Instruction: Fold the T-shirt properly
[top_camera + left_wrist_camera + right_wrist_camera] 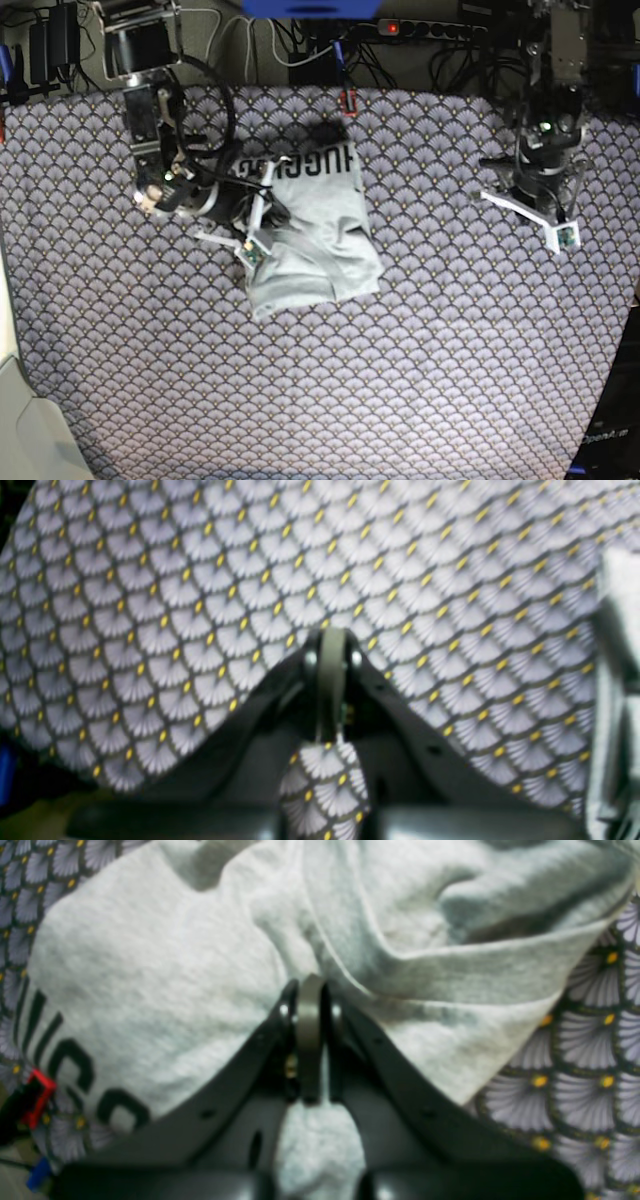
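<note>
Your light heather-grey cotton T-shirt (312,230) lies bunched in a rough rectangle at centre-left of the base view, on the purple-grey fan-patterned tablecloth (450,350). Black block lettering (300,163) runs along its upper edge, upside down in that view. The lower half is rumpled, with folds overlapping.

In the right wrist view the shirt fills most of the frame (165,965), thick creases at upper right, lettering at lower left.

Your right gripper (310,1005) sits over the shirt's left side, fingers pressed together. Grey cloth shows behind and below them, but you cannot tell if any is pinched.

Your left gripper (331,652) hangs at the right of the base view, well apart from the shirt, fingers together on nothing, only tablecloth under it. A blurred grey strip shows at the right edge of the left wrist view.
</note>
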You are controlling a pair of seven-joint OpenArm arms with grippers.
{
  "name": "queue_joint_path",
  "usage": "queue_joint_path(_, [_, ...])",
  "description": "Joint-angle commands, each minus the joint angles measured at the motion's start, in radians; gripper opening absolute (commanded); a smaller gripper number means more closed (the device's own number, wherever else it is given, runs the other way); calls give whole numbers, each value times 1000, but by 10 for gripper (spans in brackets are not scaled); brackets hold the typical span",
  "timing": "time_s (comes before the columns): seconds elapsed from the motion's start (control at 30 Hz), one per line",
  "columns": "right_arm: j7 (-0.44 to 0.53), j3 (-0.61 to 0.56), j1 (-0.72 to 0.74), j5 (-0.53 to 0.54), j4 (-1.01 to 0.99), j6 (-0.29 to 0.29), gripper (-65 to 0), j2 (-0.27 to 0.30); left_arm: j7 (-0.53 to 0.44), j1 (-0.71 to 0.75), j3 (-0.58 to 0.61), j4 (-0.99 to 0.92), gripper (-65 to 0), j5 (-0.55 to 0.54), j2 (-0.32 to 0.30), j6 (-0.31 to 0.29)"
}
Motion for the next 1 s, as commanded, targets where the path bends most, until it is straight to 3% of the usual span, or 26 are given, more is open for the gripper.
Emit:
queue_joint_path(0.0, [-25, 4, -11, -4, 59, 6, -650, 12, -16, -9, 6, 18, -645, 7, -11, 4])
queue_joint_path(0.23, [-160, 31, -92, -4, 341, 6, -650, 8, -16, -9, 40, 15, -645, 7, -11, 4])
queue_joint_path(0.57, [-115, 31, -132, -4, 206, 6, -650, -10, -16, 20, 31, 16, -645, 10, -21, 4])
queue_joint_path(0.73, [-129, 33, -184, -6, 376, 6, -650, 13, -22, 57, 40, 32, -645, 7, -66, 1])
queue_joint_path(0.8, [-157, 35, -214, -6, 474, 6, -650, 19, -23, 77, 40, 56, -645, 7, -77, -38])
queue_joint_path(0.97, [-220, 120, -270, -6, 539, 6, -650, 19, -20, 148, 40, 79, -645, 7, -84, -219])
